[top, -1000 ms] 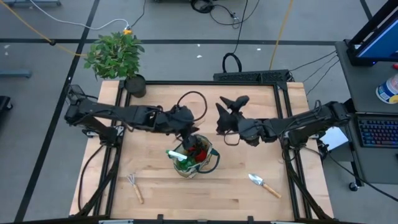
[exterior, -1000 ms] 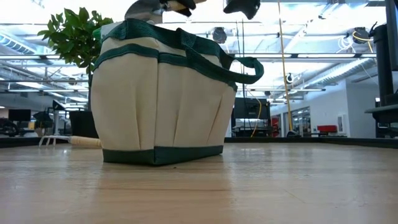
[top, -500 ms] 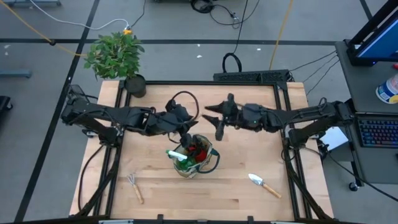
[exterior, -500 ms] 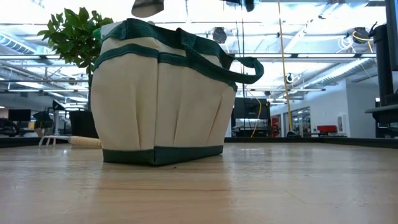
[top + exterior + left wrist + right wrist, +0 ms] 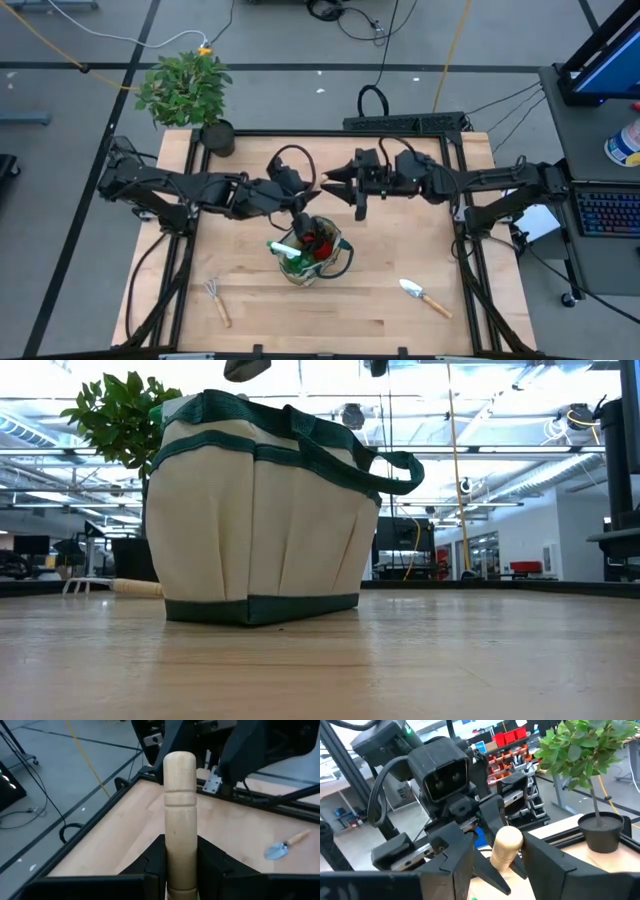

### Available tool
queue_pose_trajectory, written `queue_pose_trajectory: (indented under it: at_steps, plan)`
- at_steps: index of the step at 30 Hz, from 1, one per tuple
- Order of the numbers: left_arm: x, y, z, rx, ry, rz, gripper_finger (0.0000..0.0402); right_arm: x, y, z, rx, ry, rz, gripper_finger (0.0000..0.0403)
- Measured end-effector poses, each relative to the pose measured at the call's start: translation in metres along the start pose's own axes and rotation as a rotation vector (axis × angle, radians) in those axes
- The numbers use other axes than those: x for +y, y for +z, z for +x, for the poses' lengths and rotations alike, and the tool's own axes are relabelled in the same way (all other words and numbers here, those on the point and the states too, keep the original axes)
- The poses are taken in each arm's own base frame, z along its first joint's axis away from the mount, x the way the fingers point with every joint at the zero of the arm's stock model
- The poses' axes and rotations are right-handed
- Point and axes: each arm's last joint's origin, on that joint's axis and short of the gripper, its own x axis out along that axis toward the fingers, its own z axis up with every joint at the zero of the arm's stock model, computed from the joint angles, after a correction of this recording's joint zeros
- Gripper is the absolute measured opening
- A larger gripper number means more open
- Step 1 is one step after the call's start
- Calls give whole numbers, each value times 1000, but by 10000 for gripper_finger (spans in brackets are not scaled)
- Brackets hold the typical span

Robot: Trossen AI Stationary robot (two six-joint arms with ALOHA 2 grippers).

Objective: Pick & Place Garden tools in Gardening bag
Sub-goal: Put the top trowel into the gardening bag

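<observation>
The round beige canvas bag with green trim (image 5: 314, 252) is set mid-table. Behind it and to its left a potted leafy plant (image 5: 190, 95) is placed; a wooden-handled rake (image 5: 217, 301) lies front-left of it, a wooden-handled trowel (image 5: 424, 296) front-right.

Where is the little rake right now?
In the high view, the little rake lies flat on the wooden table near its front-left corner, to the left of the gardening bag.

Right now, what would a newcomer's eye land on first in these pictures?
The two grippers meeting above the table's middle: the left gripper is shut on a wooden handle, and the right gripper faces it. Just in front, the gardening bag already holds tools, while a rake and trowel lie near the front edge.
</observation>
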Motion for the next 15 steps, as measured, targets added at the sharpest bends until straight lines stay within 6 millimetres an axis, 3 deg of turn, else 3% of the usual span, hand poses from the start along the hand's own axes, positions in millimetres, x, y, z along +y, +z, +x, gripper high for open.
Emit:
queue_pose_trajectory:
  at_steps: [15]
  plan:
    - [-5,9,3,-83,-51,-24,67,-5,8,0,-64,-1,-4,155]
